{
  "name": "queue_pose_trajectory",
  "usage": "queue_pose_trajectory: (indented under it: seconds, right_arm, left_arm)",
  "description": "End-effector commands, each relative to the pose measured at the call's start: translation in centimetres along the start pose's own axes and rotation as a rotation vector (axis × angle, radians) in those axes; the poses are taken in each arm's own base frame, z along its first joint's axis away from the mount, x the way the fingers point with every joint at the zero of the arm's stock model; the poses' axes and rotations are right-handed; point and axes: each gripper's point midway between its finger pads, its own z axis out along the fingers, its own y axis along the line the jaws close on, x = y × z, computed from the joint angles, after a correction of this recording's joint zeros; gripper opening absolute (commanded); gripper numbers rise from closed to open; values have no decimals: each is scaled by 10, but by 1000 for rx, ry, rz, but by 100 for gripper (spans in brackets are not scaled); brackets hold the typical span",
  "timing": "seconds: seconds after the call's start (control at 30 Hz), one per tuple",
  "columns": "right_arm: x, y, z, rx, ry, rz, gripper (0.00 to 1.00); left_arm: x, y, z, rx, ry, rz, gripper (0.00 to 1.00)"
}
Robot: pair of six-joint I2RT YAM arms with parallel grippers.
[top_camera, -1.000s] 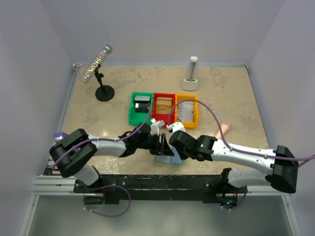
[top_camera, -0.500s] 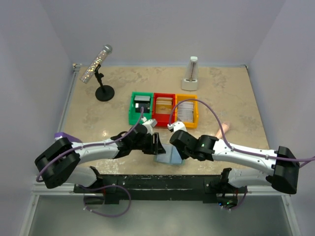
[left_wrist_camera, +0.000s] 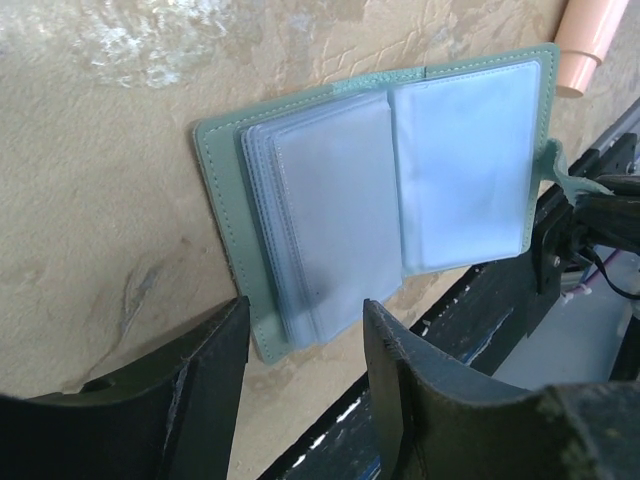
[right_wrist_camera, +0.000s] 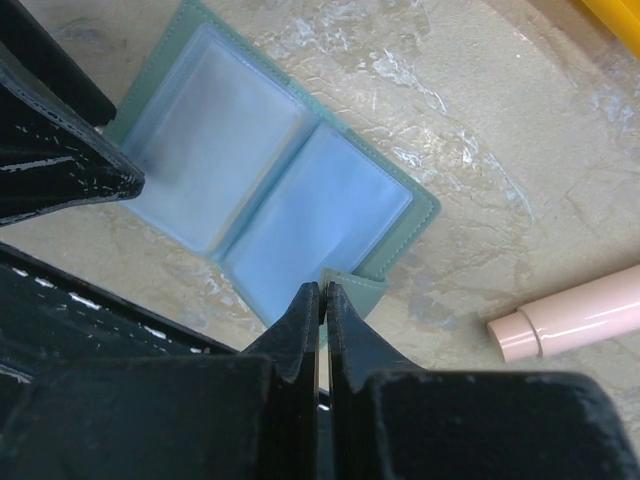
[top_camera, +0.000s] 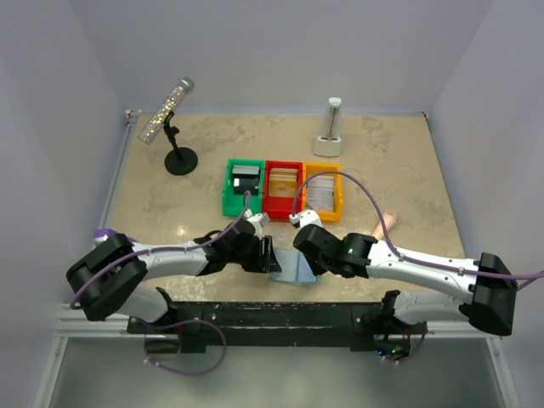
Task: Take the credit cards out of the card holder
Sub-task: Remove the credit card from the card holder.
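Note:
The card holder (top_camera: 289, 270) lies open near the table's front edge, a pale blue-grey wallet with clear pockets; it also shows in the left wrist view (left_wrist_camera: 380, 200) and the right wrist view (right_wrist_camera: 270, 190). No card shows in the facing pockets. My right gripper (top_camera: 308, 270) (right_wrist_camera: 323, 290) is shut on the holder's small tab (right_wrist_camera: 362, 290). My left gripper (top_camera: 265, 255) (left_wrist_camera: 305, 320) is open and empty, its jaws astride the holder's left edge. Credit cards lie in the green bin (top_camera: 244, 180), red bin (top_camera: 282, 180) and yellow bin (top_camera: 320, 190).
A pink tube (top_camera: 384, 223) (right_wrist_camera: 570, 315) lies right of the holder. A microphone on a stand (top_camera: 174, 127) stands at the back left, a white metronome (top_camera: 330, 127) at the back. The table's black front rail (left_wrist_camera: 480, 300) runs just beside the holder.
My left gripper has drawn back a little to the left off the holder, so more of the holder shows. The right gripper has kept its hold on the tab.

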Motion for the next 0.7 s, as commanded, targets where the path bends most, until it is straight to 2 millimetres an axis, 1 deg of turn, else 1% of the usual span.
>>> queue_pose_trajectory:
  seconds: [0.0, 0.17, 0.23, 0.43, 0.6, 0.67]
  right_arm:
    - [-9, 7, -1, -29, -21, 20, 0]
    - [-10, 7, -2, -29, -24, 18, 0]
    - [-11, 7, -2, -29, -24, 18, 0]
    - [-11, 7, -3, -28, -25, 21, 0]
    - [-11, 6, -3, -27, -27, 23, 0]
    - [-11, 6, -4, -29, -27, 23, 0]
  left_arm:
    - [-3, -20, 4, 108, -5, 45, 54]
    - [-5, -27, 4, 145, -17, 47, 54]
    - [-8, -24, 0, 127, -39, 46, 54]
    - [-16, -8, -11, 32, -106, 15, 54]
    - [-20, -6, -15, 14, -132, 4, 54]
    - [-20, -10, -14, 37, -130, 8, 55]
